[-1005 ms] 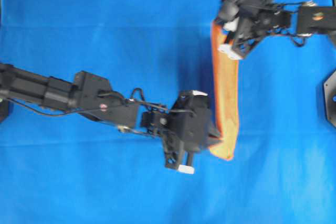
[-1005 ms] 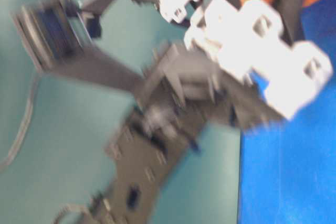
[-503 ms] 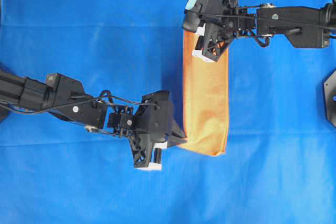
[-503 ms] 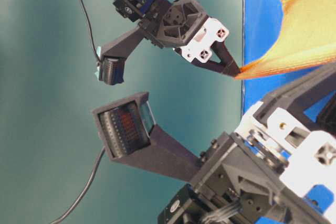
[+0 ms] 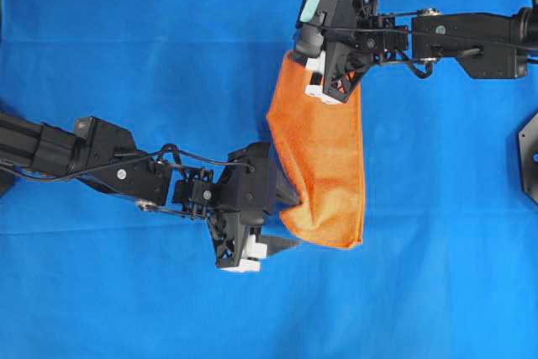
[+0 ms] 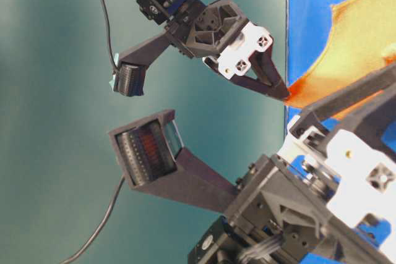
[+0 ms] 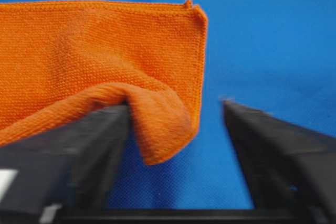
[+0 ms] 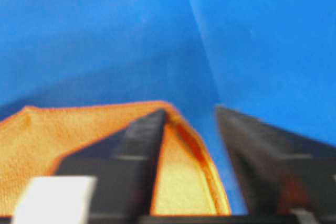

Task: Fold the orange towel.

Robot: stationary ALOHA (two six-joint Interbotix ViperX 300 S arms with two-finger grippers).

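Lying on cloth: orange towel (image 5: 324, 166), folded into a long double-layer strip running from upper centre down to lower centre of the overhead view, left edge bulging outward, lower corner rounded.
Towel top end: tucked under the right gripper (image 5: 329, 83), one layer draped over a finger (image 8: 139, 140) in the right wrist view.
Towel bottom end: just beside the left gripper (image 5: 282, 223); a loose corner droops over the left-hand finger (image 7: 79, 140) in the left wrist view, the other finger clear of it.
Left gripper state: jaws spread wide apart, nothing pinched between them, cloth only resting on one finger.
Right gripper state: jaws apart, gap between them shows the towel's orange edge as well as blue; towel lies on one finger, not clamped.
Containers: can't see any from where I stand.
Surface: blue cloth (image 5: 126, 31) covering the whole table, faint creases, slightly wrinkled.
Room: teal wall (image 6: 49, 91) behind the arms in the table-level view, black cables hanging.
Right edge overhead: black mounting plate (image 5: 528, 153), partly cut off.
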